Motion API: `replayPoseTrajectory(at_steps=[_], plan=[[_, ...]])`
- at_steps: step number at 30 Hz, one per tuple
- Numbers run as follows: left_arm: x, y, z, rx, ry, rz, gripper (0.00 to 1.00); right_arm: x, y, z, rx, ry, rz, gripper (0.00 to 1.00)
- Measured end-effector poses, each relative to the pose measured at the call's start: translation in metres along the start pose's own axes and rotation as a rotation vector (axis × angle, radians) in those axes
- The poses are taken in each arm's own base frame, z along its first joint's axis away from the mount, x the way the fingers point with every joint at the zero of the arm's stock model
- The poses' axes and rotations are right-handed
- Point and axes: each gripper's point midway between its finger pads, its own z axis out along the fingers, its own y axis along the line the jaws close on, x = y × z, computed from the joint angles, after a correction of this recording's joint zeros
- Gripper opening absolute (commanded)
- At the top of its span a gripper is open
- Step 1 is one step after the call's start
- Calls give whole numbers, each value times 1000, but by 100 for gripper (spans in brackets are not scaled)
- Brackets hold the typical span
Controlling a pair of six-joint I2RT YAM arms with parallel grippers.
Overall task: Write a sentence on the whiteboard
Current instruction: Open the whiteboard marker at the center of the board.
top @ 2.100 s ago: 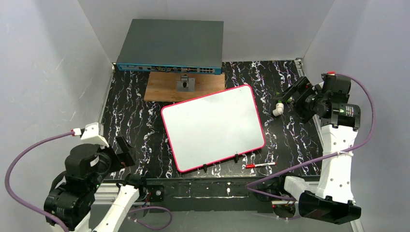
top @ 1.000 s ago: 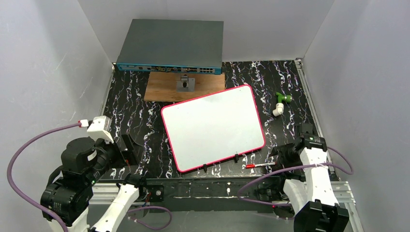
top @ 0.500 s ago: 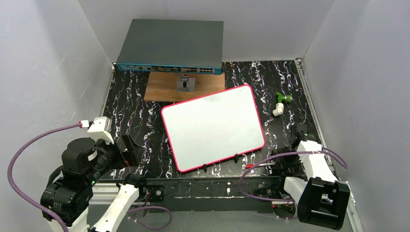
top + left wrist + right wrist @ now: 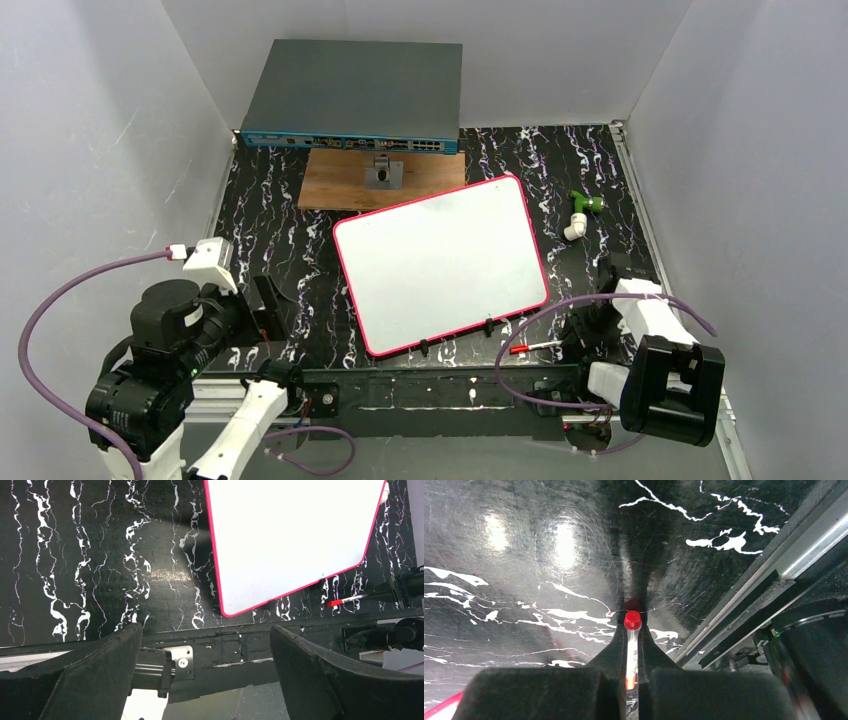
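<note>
1. Pinching the marker (image 4: 631, 642) tight in my right gripper (image 4: 631, 630), I see its red cap poking past my fingertips in the right wrist view.
2. From above, the whiteboard (image 4: 440, 262) lies flat and skewed mid-table (image 4: 270, 240), its near edge close to the marker.
3. My left gripper (image 4: 205, 630) hangs spread wide, empty; its camera catches the whiteboard's near corner.

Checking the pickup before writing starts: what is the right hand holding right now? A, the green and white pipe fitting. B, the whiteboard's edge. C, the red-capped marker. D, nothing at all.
C: in the right wrist view the right hand is shut on the red-capped marker, its cap poking out past the fingers.
</note>
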Motion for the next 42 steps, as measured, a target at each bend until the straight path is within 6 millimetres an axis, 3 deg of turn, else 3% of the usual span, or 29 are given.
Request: replayPoseTrajectory(at_steps=[6, 9, 12, 16, 19, 23, 28, 32, 37, 42], plan=[[-4, -2, -2, 3, -8, 0, 99, -3, 1, -3, -6, -17, -31, 1], [-11, -7, -7, 23, -25, 2, 99, -6, 9, -21, -63, -44, -57, 1], [-18, -19, -13, 81, -33, 5, 99, -13, 31, -65, -195, -102, -98, 1], [-28, -53, -18, 251, -23, -1, 99, -13, 56, -140, -415, -175, -163, 1], [-42, -86, -21, 419, -19, -42, 93, -2, 61, -187, -550, -186, -221, 1], [-75, -135, -22, 671, -16, -134, 91, 21, 68, -244, -755, -165, -291, 1], [-105, -172, 4, 877, 61, -252, 87, 52, 71, -314, -1019, -119, -382, 1], [-103, -198, 28, 973, 174, -298, 83, 74, 73, -375, -1219, -87, -458, 1], [-96, -238, 30, 1095, 261, -277, 78, 93, 78, -432, -1379, -36, -537, 1], [-104, -277, 26, 1236, 279, -296, 78, 109, 84, -467, -1503, 30, -602, 1]])
